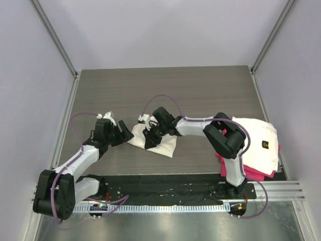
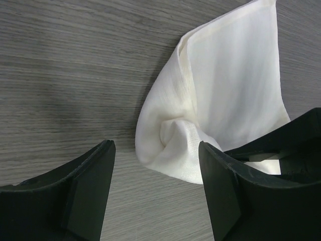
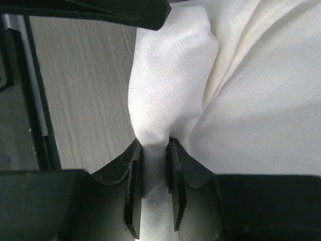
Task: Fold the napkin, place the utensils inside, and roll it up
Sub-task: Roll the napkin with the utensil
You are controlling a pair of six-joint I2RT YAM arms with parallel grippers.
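One napkin is gripped at the middle of the table.
A fold is pinched in the right gripper; the left gripper is spread wide, empty, just beside it. One white cloth and one pink cloth are stacked at right.

A grey wood-grain tabletop sits boxed in by plain pale walls on three sides, slim aluminium posts rising at the back corners. Light is soft and even, shadows faint.
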